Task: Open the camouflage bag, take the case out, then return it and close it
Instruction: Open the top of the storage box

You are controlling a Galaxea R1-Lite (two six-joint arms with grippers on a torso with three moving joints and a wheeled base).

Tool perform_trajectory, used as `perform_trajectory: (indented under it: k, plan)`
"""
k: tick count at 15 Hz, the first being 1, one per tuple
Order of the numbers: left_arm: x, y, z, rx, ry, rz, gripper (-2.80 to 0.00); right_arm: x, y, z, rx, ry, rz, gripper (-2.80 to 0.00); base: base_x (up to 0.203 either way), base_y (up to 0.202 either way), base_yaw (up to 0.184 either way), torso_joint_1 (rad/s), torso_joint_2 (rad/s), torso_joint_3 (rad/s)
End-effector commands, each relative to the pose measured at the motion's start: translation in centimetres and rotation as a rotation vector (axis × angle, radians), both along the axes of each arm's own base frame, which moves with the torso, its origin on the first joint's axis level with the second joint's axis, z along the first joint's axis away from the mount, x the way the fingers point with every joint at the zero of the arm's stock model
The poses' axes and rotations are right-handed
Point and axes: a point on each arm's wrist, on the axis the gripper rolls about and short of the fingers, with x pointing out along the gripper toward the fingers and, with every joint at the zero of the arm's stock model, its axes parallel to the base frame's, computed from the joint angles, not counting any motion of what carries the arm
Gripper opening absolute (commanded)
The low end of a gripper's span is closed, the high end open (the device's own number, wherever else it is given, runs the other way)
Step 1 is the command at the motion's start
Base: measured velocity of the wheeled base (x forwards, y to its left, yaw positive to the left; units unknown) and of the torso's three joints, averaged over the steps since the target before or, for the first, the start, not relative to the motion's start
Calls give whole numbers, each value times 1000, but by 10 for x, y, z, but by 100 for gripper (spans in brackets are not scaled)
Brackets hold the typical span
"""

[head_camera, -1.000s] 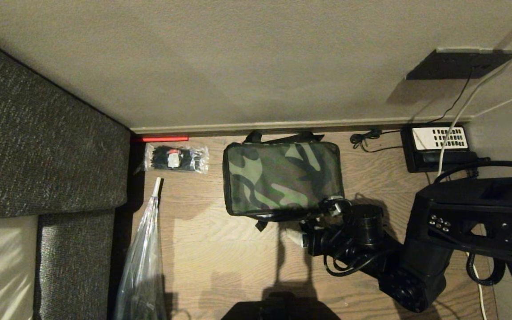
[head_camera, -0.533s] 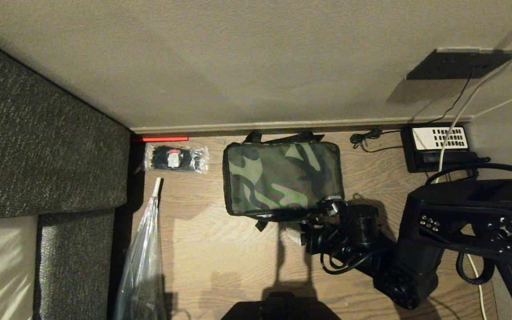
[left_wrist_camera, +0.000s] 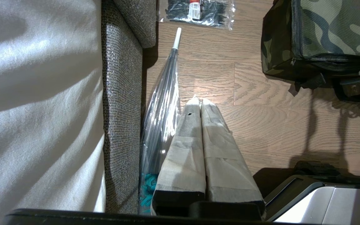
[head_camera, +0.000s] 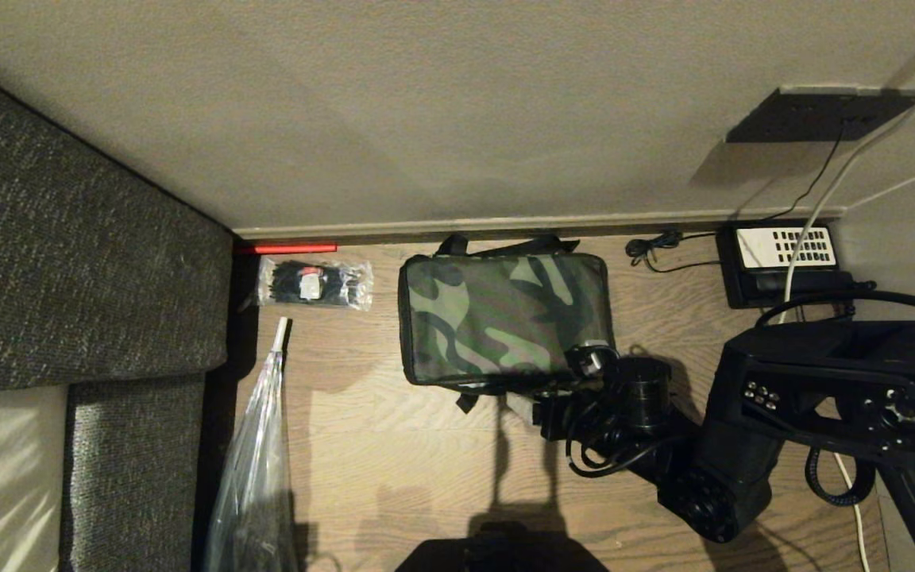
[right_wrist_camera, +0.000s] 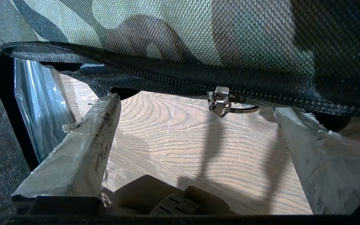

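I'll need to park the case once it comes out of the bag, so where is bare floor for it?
Bare floor lies between the camouflage bag and the folded clear umbrella, below the packet of cable ties. A narrower bare strip runs between the bag and the black telephone. The bag's near right corner is crowded: the open right gripper and its arm are there.
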Motion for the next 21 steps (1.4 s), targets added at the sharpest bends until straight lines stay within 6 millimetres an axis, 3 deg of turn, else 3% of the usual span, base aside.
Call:
perform_trajectory:
  k: [1, 5, 21]
  plan:
    - [0, 0, -1, 0, 1, 1, -280, 0, 0, 0, 4, -4, 1, -280, 0, 0, 0, 0, 0, 0]
    - [0, 0, -1, 0, 1, 1, -280, 8, 3, -9, 11, -36, -33, -280, 0, 0, 0, 0, 0, 0]
    - [0, 0, -1, 0, 1, 1, -280, 9, 4, -9, 15, -48, -42, -280, 0, 0, 0, 0, 0, 0]
